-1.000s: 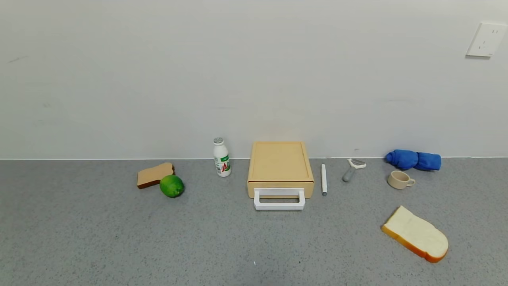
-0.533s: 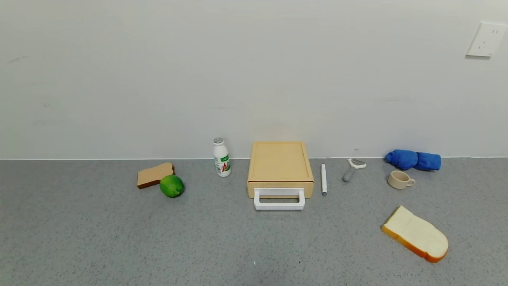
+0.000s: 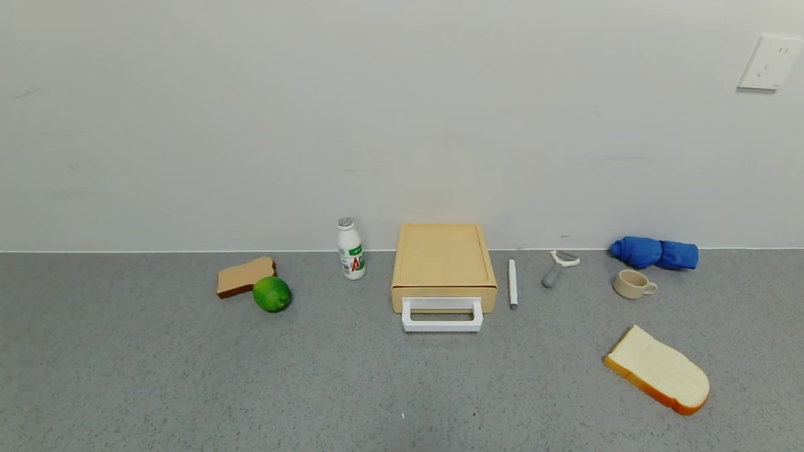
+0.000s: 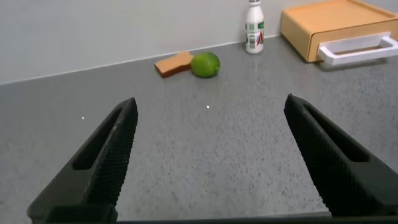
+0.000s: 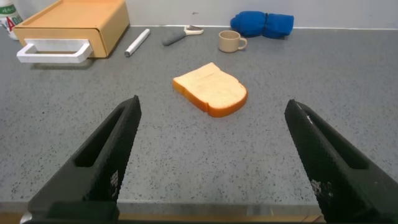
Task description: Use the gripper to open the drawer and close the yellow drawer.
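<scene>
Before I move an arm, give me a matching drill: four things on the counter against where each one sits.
Things:
1. bottle
2. pen
3. lime
4. cup

Places:
A. touching the brown bread slice
B. just in front of the blue cloth
C. just left of the drawer
D. just right of the drawer

Pairs: 1-C, 2-D, 3-A, 4-B

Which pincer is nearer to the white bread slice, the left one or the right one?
Right. The right pincer hovers open just before the white bread slice. The left pincer, also open, faces the lime side, with the slice outside its view.
</scene>
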